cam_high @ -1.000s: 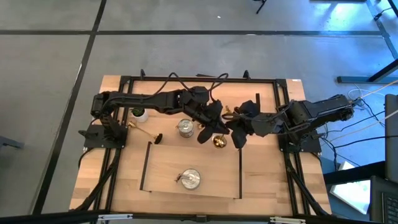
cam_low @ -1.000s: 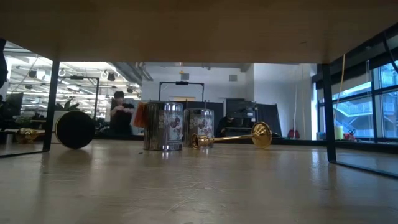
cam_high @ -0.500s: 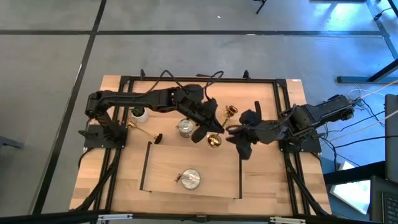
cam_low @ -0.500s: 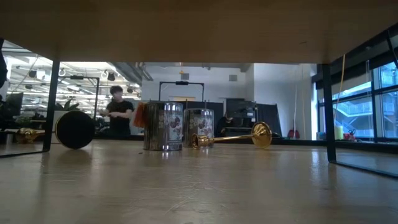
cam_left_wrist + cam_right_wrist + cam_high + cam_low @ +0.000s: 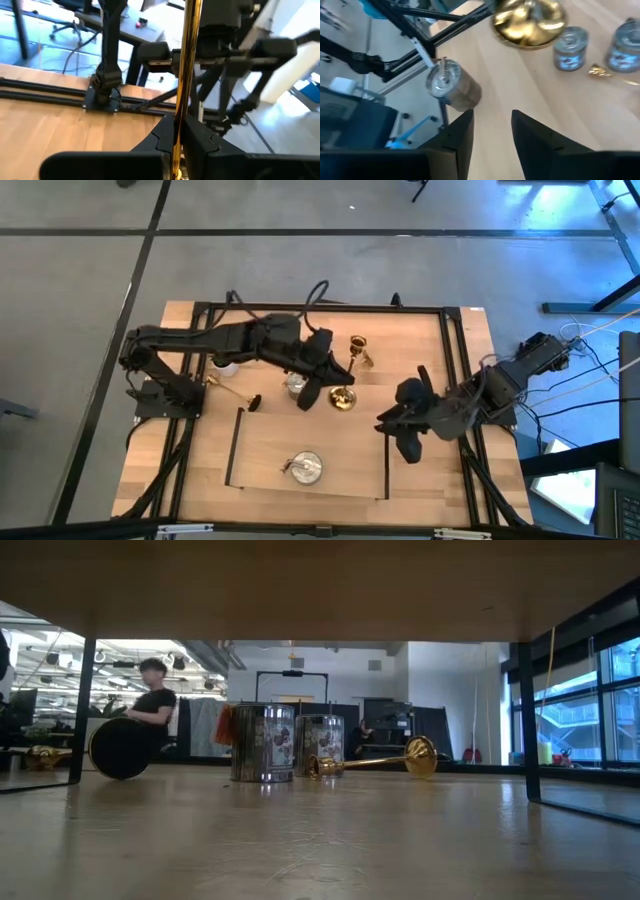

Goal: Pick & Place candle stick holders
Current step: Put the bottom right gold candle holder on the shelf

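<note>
On the desk point(image 5: 420, 350), three gold candle stick holders show from above: one lying near the far edge point(image 5: 357, 348), one lying at the left side point(image 5: 232, 392), and one pinched by its slim stem point(image 5: 184, 75) in the left end effector point(image 5: 325, 385), its round base point(image 5: 342, 399) showing gold beside the fingers. Three squat silver holders are also seen: one near the front edge point(image 5: 306, 468), one by the left end effector point(image 5: 294, 386), and one half hidden under the left arm point(image 5: 224, 365). The right end effector point(image 5: 398, 428), fingers point(image 5: 460, 132) spread and holding nothing, hangs over the desk's right side, apart from every holder. In the room behind, one person point(image 5: 152, 705) is visible.
</note>
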`<state>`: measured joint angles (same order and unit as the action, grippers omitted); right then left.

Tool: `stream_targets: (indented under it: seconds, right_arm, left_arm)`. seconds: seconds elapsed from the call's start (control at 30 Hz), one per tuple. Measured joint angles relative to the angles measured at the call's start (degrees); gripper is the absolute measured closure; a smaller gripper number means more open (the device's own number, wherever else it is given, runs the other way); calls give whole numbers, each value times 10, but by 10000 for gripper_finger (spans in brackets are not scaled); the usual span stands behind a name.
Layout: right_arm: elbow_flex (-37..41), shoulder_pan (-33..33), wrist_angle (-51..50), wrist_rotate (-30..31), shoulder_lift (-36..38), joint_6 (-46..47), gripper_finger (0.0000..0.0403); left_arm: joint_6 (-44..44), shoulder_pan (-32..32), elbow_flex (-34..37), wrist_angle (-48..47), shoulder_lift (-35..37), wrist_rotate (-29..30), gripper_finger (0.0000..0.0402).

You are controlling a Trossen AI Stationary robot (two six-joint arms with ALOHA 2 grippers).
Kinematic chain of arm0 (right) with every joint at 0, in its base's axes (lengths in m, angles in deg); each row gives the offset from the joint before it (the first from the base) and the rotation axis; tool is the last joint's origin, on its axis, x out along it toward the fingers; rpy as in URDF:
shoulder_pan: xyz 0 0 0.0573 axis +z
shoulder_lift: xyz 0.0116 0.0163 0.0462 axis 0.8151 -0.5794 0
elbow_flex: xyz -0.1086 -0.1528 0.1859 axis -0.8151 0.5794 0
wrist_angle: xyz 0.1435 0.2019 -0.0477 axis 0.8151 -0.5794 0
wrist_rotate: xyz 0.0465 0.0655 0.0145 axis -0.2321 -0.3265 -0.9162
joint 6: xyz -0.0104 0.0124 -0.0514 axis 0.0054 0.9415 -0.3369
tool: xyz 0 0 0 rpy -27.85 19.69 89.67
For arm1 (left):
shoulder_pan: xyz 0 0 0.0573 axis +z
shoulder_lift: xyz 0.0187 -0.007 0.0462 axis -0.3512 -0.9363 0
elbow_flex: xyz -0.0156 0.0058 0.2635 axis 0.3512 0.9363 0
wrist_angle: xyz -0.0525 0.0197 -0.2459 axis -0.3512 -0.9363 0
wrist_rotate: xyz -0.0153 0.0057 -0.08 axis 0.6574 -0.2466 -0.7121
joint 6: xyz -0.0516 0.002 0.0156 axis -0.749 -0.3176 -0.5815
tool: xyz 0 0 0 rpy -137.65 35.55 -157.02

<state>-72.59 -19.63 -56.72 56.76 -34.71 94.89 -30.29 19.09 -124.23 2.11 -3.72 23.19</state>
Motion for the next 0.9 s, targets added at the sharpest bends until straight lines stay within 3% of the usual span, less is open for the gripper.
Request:
stream_targets:
  seconds: [0.2, 0.37, 0.53, 0.63, 0.77, 0.9]
  right_arm:
    - [0, 55, -56, 72, 0, 51, 276]
    - [0, 143, -58, 213, 0, 75, 277]
    - [0, 227, -58, 339, -19, 110, 282]
    - [0, 252, -59, 350, -34, 105, 289]
    - [0, 266, -63, 316, -47, 101, 296]
    - [0, 276, -64, 305, -48, 101, 298]
  left_arm:
    - [-52, -59, -1, 54, -29, 143, 389]
    - [-91, -107, -1, 122, -62, 263, 389]
    - [-108, -134, -1, 165, -87, 336, 389]
    - [-109, -147, -1, 170, -93, 352, 389]
    - [-87, -176, -1, 191, -93, 358, 389]
    - [-23, -208, -1, 189, -93, 371, 389]
